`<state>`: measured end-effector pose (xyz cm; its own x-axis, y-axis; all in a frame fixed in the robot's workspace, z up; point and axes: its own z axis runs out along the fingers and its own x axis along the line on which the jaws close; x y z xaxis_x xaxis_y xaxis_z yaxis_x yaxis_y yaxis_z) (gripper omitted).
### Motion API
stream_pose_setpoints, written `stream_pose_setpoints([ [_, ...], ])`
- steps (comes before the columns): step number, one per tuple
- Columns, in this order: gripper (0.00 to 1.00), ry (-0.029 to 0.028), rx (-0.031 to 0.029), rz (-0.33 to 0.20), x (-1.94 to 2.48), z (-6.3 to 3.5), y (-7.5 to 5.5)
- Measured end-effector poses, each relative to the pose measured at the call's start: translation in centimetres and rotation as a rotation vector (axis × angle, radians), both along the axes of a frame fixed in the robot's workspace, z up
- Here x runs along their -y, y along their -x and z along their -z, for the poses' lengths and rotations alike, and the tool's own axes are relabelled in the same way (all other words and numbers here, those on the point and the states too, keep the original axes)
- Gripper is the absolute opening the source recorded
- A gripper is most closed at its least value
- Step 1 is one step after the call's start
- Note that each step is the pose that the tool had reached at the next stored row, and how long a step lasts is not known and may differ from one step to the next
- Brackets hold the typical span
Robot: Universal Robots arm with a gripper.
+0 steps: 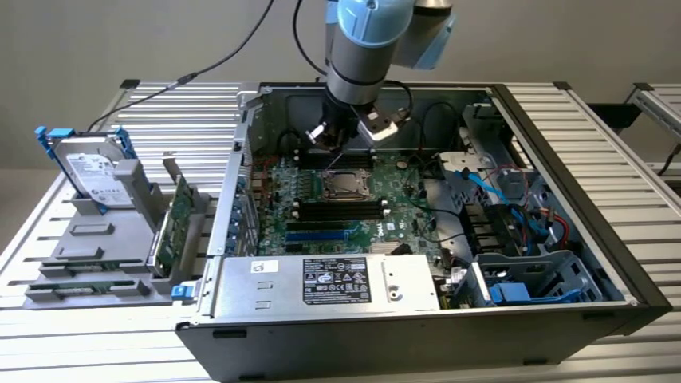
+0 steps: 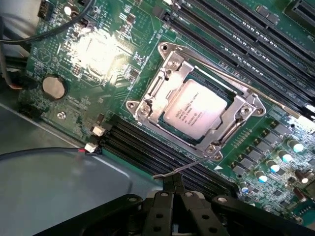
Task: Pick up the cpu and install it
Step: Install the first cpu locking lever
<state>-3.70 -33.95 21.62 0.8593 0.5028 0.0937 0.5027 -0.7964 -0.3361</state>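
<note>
Wrist view gives you the cpu point(image 2: 195, 112) lying inside the metal socket frame point(image 2: 147, 105) on the motherboard point(image 2: 98, 54). In the exterior view that is centre frame, just below the gripper point(image 1: 338, 146). Its fingers are pressed together, holding nothing. Steer clear of the thin lever wire point(image 2: 189, 164) and check the chip sits level.

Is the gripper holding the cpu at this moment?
No, the cpu lies flat inside the metal socket, apart from the gripper, whose shut fingers hold no chip.
</note>
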Motion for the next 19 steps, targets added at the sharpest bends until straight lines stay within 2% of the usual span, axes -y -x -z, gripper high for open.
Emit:
stream_pose_setpoints([
  [2,0.11,0.0003,-0.0157,0.000,-0.02,-0.09,0.15],
  [4,0.11,0.0001,-0.0221,0.000,-0.02,-0.27,0.18],
  [12,0.11,-0.0005,-0.0229,0.000,0.07,-0.37,0.02],
  [16,0.11,-0.0034,-0.0229,0.000,0.54,-0.41,-0.08],
  [17,0.11,-0.0054,-0.0229,0.000,0.80,-0.43,-0.13],
  [19,0.11,-0.0064,-0.0229,0.000,0.92,-0.43,-0.17],
])
